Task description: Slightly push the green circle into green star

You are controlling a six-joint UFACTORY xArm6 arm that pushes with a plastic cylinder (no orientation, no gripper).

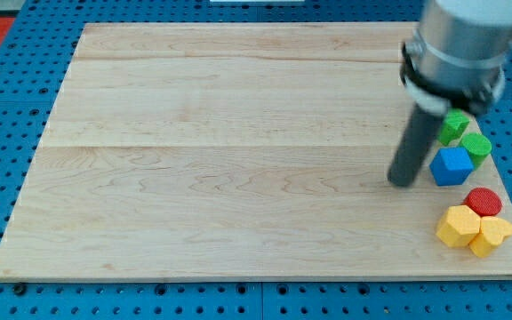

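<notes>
The arm's end is a broad, pale grey cylinder, blurred and cut off by the view's top. Beneath it sits a black collar with a thin light band. From the collar runs a straight, dark charcoal rod, smooth and unmarked, ending in my tip (404, 184), blunt and flat.

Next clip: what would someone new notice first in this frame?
The thick dark rod at the view's right, my tip moving just left of the blue block. Behind it sit two green blocks; a red block and two yellow blocks cluster at the bottom right corner.
</notes>
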